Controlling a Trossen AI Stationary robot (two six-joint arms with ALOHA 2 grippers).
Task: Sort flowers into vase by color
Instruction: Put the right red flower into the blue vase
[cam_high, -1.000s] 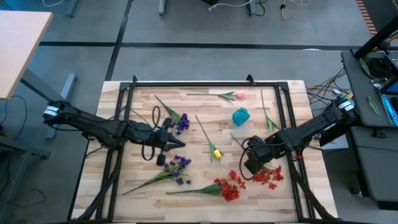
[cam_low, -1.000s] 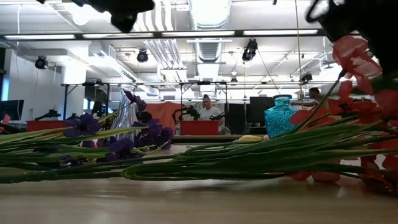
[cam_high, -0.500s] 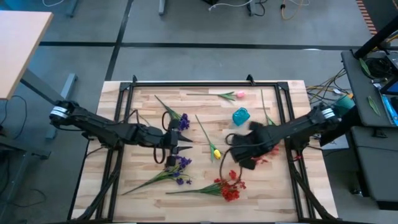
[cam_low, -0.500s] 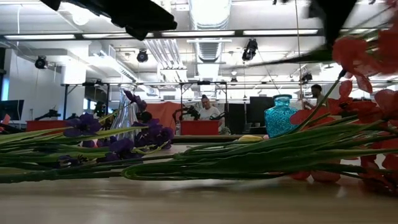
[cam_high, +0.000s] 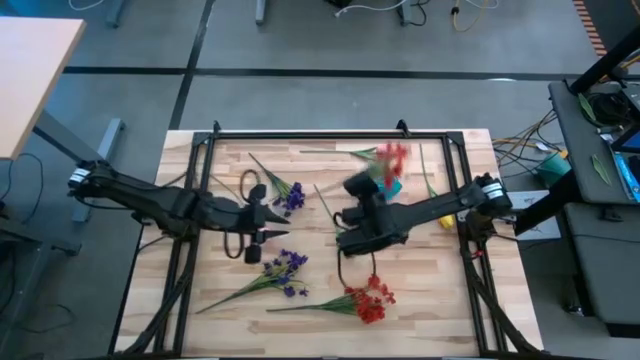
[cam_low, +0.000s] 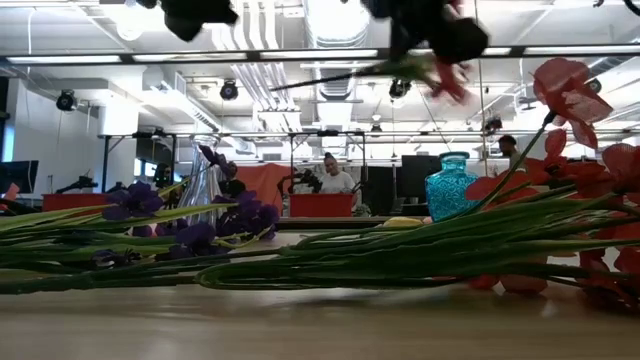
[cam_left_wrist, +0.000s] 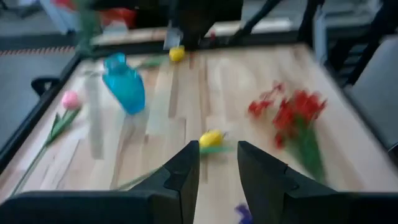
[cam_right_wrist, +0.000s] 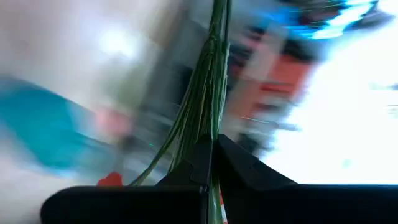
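My right gripper (cam_high: 362, 192) is raised above the table's middle and shut on a red blossom spray. Its blurred blossoms (cam_high: 393, 158) hover over the blue vase (cam_high: 388, 187). My left gripper (cam_high: 268, 226) is open with nothing between its fingers. It sits left of centre between two purple sprays (cam_high: 291, 196) (cam_high: 285, 264) that lie flat on the wood. A second red spray (cam_high: 366, 300) lies near the near edge. A yellow tulip bud (cam_left_wrist: 211, 138) and a pink bud (cam_left_wrist: 69, 99) also lie on the table. My right gripper pinches the red spray's bundled green stems (cam_right_wrist: 210, 127) between its two fingers. The stems run straight out past the fingertips. The spray is lifted clear of the table and lies roughly level in the low view, with its blossoms (cam_low: 450, 80) at one end and the bare stem (cam_low: 320, 78) at the other.
The blue vase (cam_low: 452, 187) stands upright on the far right part of the table. A second yellow bud (cam_left_wrist: 177, 54) lies near the right arm's base. A black frame (cam_high: 300, 136) borders the tabletop. Stems of lying flowers (cam_low: 330, 262) cross the near foreground.
My right gripper has risen from the table's near right part and swept left and toward the far edge, carrying the red spray up off the wood. The spray has swung round so that its blossoms now hang over the blue vase.
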